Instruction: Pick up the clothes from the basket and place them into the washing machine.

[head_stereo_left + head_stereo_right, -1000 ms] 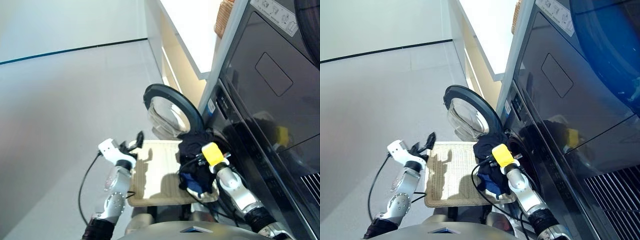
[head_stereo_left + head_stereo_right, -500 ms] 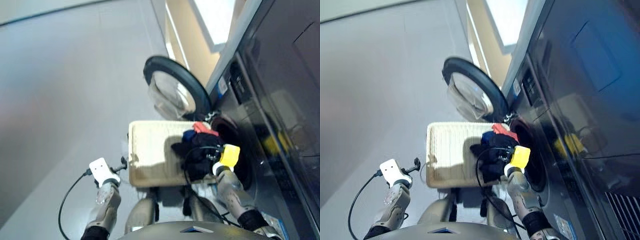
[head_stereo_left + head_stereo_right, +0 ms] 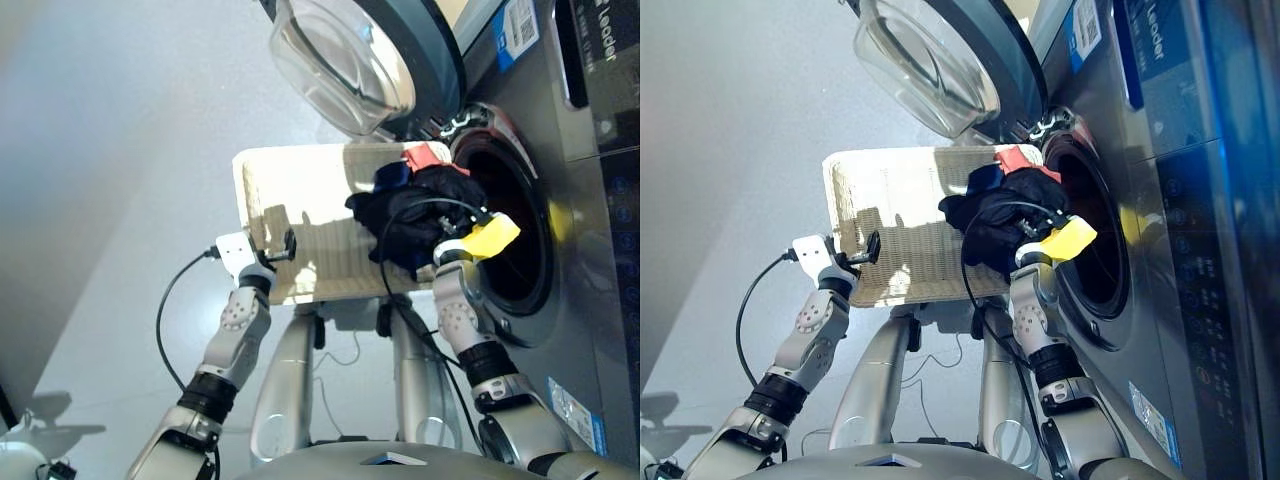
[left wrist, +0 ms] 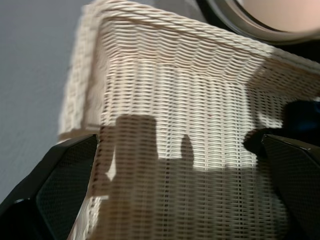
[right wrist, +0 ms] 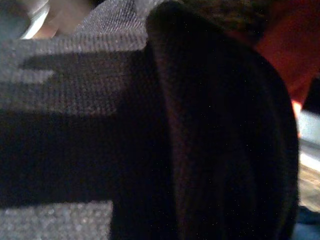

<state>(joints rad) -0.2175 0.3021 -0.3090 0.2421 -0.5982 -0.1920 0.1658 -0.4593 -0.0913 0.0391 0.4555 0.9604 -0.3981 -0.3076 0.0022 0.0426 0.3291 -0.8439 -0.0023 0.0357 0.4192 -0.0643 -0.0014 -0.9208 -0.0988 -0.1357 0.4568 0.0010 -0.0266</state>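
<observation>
The cream woven basket (image 3: pixel 290 190) sits in front of the washing machine (image 3: pixel 590 300), whose round drum mouth (image 3: pixel 515 250) is open. The clothes lie bunched at the basket's right end by the drum mouth: a black garment (image 3: pixel 415 215), a navy piece (image 3: pixel 392 177) and a coral-red piece (image 3: pixel 428 155). My right gripper (image 3: pixel 447 235) is buried in the black garment (image 5: pixel 210 130), which fills the right wrist view, and appears shut on it. My left gripper (image 3: pixel 287 246) is open at the basket's near left rim (image 4: pixel 85 100), holding nothing.
The round glass porthole door (image 3: pixel 350 60) hangs open above the basket's far side. A black cable (image 3: pixel 175 310) loops from my left wrist. Grey floor (image 3: pixel 100 150) lies to the left of the basket.
The camera has tilted down and closer. My left gripper has come up to the basket's near left rim. The right gripper stays in the bunched clothes beside the drum mouth.
</observation>
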